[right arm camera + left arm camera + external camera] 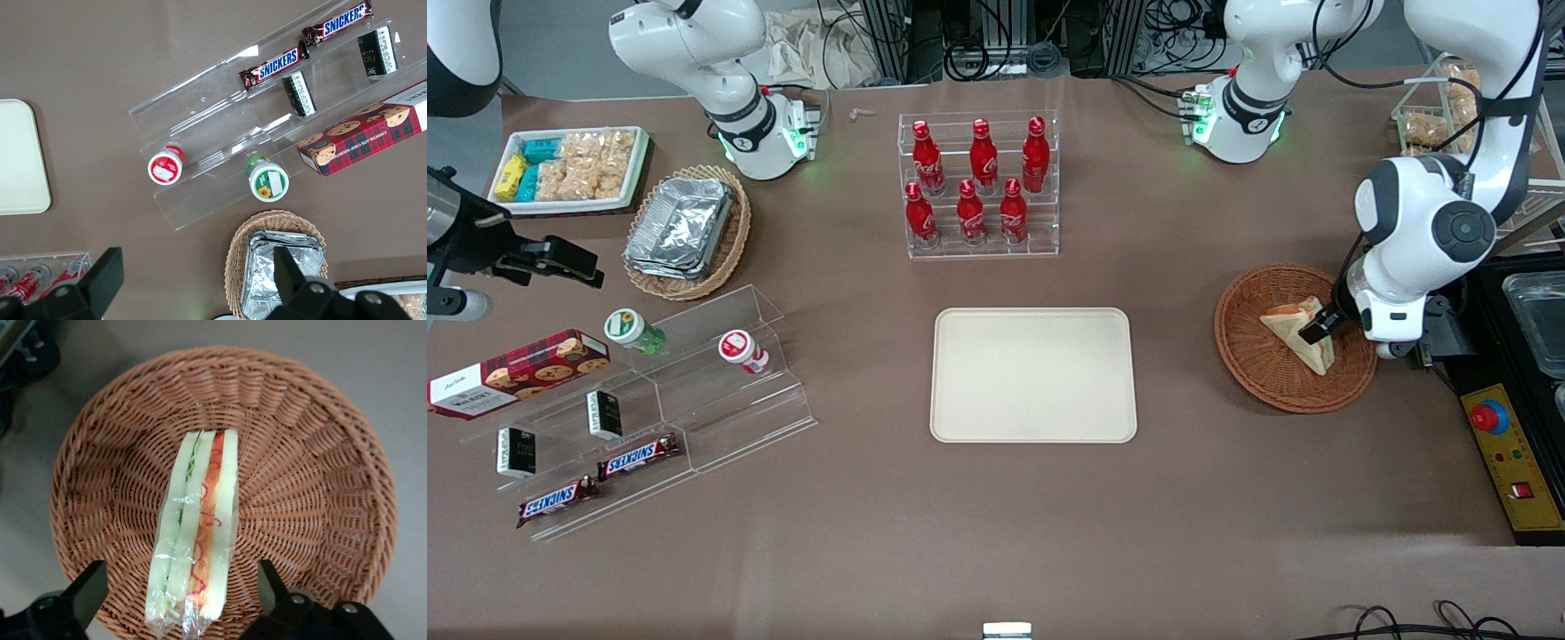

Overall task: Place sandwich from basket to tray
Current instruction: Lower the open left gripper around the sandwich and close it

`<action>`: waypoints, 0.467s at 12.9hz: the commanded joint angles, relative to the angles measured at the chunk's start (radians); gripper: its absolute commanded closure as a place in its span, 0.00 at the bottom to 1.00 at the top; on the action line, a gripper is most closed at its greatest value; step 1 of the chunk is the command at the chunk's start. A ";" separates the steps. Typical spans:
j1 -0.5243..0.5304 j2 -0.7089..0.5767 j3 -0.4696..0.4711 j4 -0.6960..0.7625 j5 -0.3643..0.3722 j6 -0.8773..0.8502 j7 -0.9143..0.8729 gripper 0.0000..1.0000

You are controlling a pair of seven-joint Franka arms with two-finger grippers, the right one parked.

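The sandwich [1300,333], a plastic-wrapped wedge of pale bread with red and green filling [197,523], lies in the round reddish-brown wicker basket [1258,360] toward the working arm's end of the table. My gripper [1320,327] hangs low over the basket, open, with a black finger [87,590] on each side of the sandwich's end [273,587]; neither finger touches it. The cream-beige tray [1033,374] lies flat at the table's middle with nothing on it, well apart from the basket [313,480].
A clear rack of red bottles [978,182] stands farther from the front camera than the tray. Toward the parked arm's end are a tan basket of foil trays [685,229], a white tray of snacks [569,169] and a clear stepped stand with snacks [631,409].
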 commanded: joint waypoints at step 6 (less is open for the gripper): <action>0.003 0.066 -0.004 -0.065 0.024 0.122 -0.035 0.00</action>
